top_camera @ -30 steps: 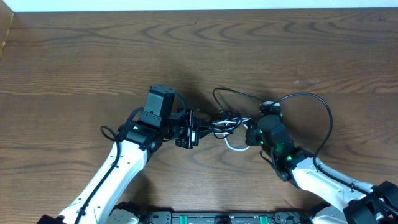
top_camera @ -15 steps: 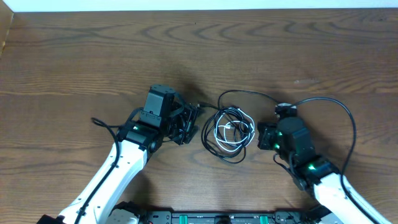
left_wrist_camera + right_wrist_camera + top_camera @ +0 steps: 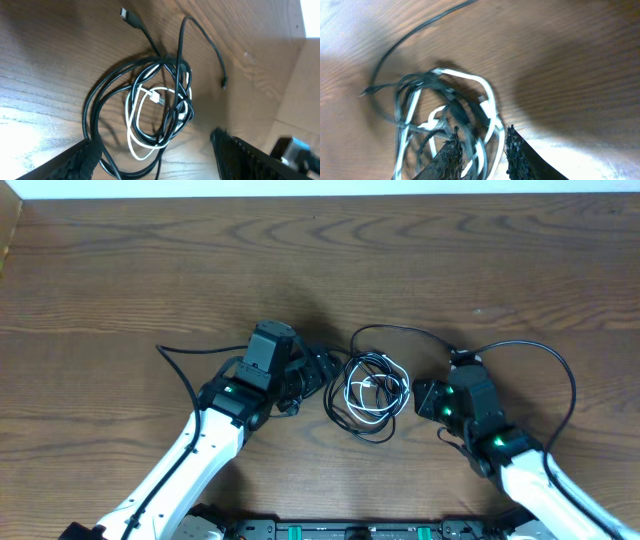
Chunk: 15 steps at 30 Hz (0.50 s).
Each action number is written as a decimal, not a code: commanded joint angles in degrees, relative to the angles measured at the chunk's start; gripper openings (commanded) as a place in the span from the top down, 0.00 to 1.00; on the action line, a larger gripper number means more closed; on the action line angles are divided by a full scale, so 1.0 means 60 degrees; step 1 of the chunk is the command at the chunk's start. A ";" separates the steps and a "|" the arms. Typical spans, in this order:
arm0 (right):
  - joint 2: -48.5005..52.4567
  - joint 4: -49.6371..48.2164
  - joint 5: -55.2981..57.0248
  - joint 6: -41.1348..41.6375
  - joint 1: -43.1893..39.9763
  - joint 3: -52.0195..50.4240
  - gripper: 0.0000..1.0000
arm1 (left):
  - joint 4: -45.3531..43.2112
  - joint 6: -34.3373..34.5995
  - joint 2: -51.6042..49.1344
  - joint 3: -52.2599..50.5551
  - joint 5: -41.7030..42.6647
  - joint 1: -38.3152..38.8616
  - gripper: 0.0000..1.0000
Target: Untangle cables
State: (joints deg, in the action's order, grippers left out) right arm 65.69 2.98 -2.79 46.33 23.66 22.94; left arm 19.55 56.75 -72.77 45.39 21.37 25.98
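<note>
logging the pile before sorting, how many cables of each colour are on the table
black cables: 2, though the overlapping loops make this unsure
white cable: 1
total: 3

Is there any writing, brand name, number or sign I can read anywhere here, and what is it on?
No text can be read in any view.
Cables: no print or logo shows on the cords or plugs.
Table: plain wood grain, no label.
Dark rail at the bottom edge of the overhead view: tiny pale marks, too small to read.
</note>
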 commanded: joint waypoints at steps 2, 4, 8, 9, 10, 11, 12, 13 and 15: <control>0.1552 -0.0178 0.0062 0.0484 -0.0270 0.0674 0.74 | 0.0029 -0.0565 -0.0047 0.0135 -0.0721 0.0233 0.18; 0.2382 -0.0062 -0.0215 0.0044 -0.0266 0.1351 0.75 | 0.0062 -0.0565 -0.0047 0.0135 -0.0754 0.0229 0.18; 0.3366 0.0568 -0.0215 0.0051 -0.0266 0.2189 0.77 | 0.0306 -0.0568 -0.0047 0.0135 -0.0973 0.0229 0.18; 0.3493 0.0565 -0.0237 0.0055 -0.0262 0.2288 0.77 | 0.0357 -0.0565 -0.0047 0.0135 -0.0976 0.0229 0.18; 0.3585 0.0568 -0.0244 0.0055 -0.0259 0.2357 0.77 | 0.0397 -0.0565 -0.0047 0.0135 -0.0980 0.0229 0.18; 0.3668 0.0579 -0.0226 0.0055 -0.0255 0.2412 0.77 | 0.0423 -0.0565 -0.0047 0.0135 -0.0980 0.0229 0.18; 0.3738 0.0583 -0.0168 0.0058 -0.0259 0.2422 0.78 | 0.0448 -0.0565 -0.0047 0.0135 -0.0998 0.0229 0.18; 0.3774 0.0612 -0.0127 0.0062 -0.0259 0.2422 0.78 | 0.0452 -0.0565 -0.0047 0.0135 -0.1009 0.0229 0.18; 0.3887 0.0688 -0.0036 0.0058 -0.0193 0.2422 0.81 | 0.0452 -0.0565 -0.0047 0.0135 -0.1005 0.0229 0.18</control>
State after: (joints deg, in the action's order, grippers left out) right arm 87.96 6.50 -3.88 47.31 22.24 36.64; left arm 22.09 54.13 -72.77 45.39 16.36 27.24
